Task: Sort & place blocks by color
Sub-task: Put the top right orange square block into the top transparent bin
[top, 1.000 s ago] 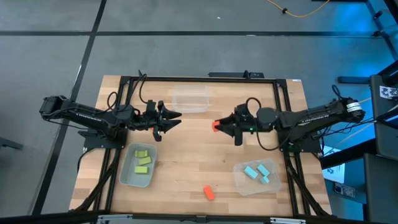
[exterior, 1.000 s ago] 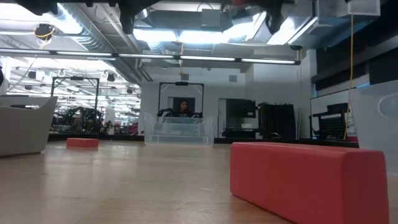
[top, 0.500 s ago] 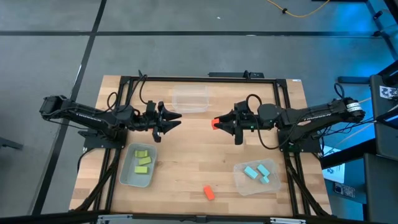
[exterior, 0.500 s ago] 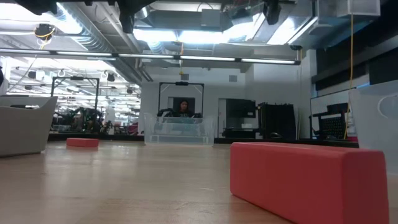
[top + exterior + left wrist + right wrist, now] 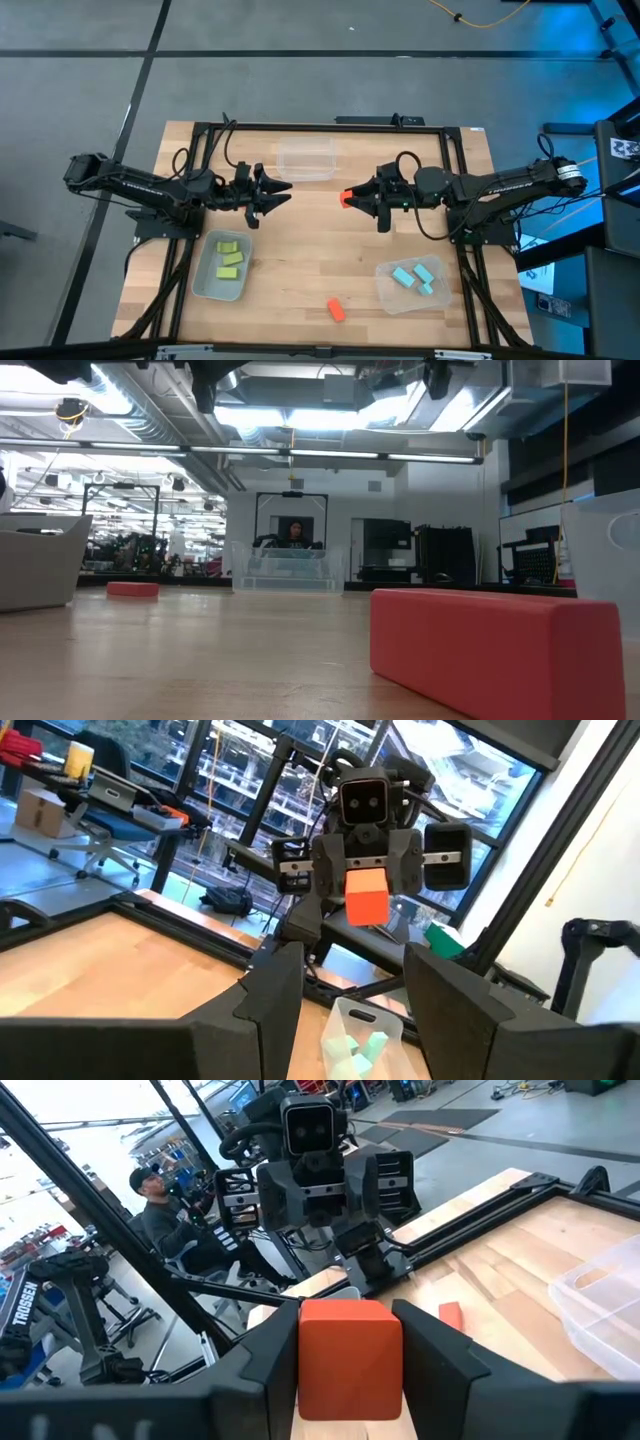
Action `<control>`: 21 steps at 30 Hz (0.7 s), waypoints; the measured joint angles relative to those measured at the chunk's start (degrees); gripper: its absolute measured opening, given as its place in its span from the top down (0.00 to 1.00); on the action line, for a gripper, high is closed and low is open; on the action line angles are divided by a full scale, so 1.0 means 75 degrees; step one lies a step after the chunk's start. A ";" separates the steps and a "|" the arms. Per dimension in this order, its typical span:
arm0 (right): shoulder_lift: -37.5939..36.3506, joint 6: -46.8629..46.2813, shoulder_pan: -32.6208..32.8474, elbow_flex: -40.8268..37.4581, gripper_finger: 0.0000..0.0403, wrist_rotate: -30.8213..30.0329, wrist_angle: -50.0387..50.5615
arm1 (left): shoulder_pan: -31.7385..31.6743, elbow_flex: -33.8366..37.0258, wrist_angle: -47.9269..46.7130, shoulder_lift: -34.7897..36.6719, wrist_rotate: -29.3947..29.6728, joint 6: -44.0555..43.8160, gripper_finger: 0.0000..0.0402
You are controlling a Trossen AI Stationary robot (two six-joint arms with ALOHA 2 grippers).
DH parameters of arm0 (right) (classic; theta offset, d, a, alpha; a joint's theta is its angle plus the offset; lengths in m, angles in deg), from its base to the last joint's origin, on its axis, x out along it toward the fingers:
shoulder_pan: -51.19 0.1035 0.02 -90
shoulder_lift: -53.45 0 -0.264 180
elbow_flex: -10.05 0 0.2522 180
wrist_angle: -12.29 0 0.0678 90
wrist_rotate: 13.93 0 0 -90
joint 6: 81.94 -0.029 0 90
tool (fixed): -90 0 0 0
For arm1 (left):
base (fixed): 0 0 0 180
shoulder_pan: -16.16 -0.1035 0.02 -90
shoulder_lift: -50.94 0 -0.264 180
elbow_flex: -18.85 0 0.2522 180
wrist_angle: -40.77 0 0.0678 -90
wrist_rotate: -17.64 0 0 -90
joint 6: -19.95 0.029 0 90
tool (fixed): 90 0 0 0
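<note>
1. High view: our right gripper (image 5: 347, 198) holds a small orange-red rectangular block (image 5: 346, 199) mid-desk; the clear empty plastic bin (image 5: 306, 160) lies nearby, so we should lower it centred there.
2. Low view: both grippers are cut off.
3. Left wrist: left gripper (image 5: 345, 990) jaws open, empty.
4. Right wrist: jaws clamp the block.

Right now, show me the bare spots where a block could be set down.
Bare wood lies between the green-block bin and the blue-block bin, apart from one orange block. It is also bare mid-table, below where the left hand faces the right hand holding an orange block.
</note>
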 joint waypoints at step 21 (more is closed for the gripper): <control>0.3906 0.0784 -0.2402 0.3601 0.66 -0.0209 0.3018 | -0.0001 0.0003 0.1685 0.0070 -0.0825 -0.0126 0.58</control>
